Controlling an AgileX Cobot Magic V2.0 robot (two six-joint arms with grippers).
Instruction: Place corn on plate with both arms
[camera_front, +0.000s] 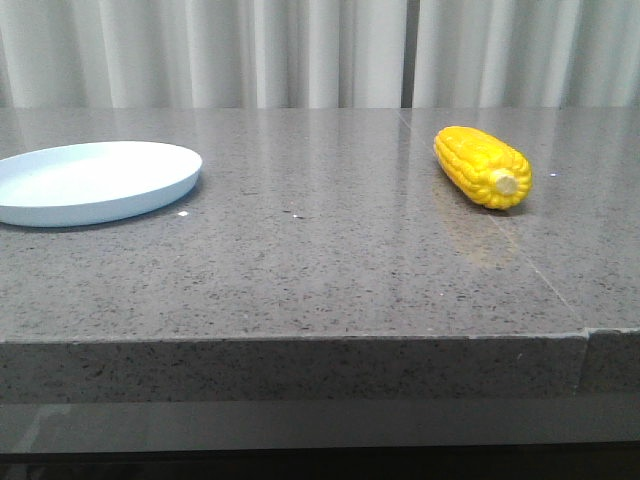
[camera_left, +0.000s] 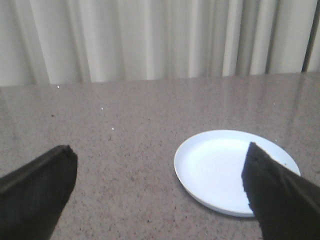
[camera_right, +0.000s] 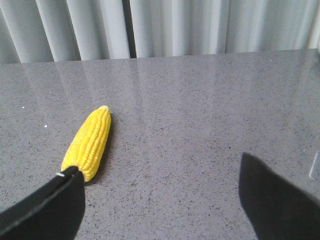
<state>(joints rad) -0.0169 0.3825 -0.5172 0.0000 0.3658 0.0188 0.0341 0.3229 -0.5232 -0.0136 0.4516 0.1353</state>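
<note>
1. The right tool (camera_right: 160, 195) hung above the tabletop (camera_right: 200, 125) with its two dark fingers spread wide and nothing between them. One finger (camera_right: 45, 210) sat just in front of the stem end of the corn (camera_right: 90, 142), though whether it touched the cob could not be told from the right wrist view.

2. The left tool (camera_left: 160, 190) was likewise spread apart and empty, with one fingertip (camera_left: 280, 200) overlapping the near rim of the plate (camera_left: 215, 170) in its own view, apparently above it rather than on it.

3. In the front view neither arm showed at all. The corn (camera_front: 482, 166) lay on its side on the right part of the tabletop (camera_front: 320, 260), pale cut end toward the camera, and the plate (camera_front: 95, 180) sat flat and bare at the far left, well apart from the cob.

4. The step in hand looked like the very start: the left arm's approach to the plate, with no grasp made yet.

5. Picking up the corn seemed to call for the right tool to shift sideways until the cob lay between its fingers, descend, and close across the cob's width. A round cob would likely roll if nudged off-centre.

6. Given how far apart the cob and plate lay, a handover to the left arm would probably be needed.
</note>
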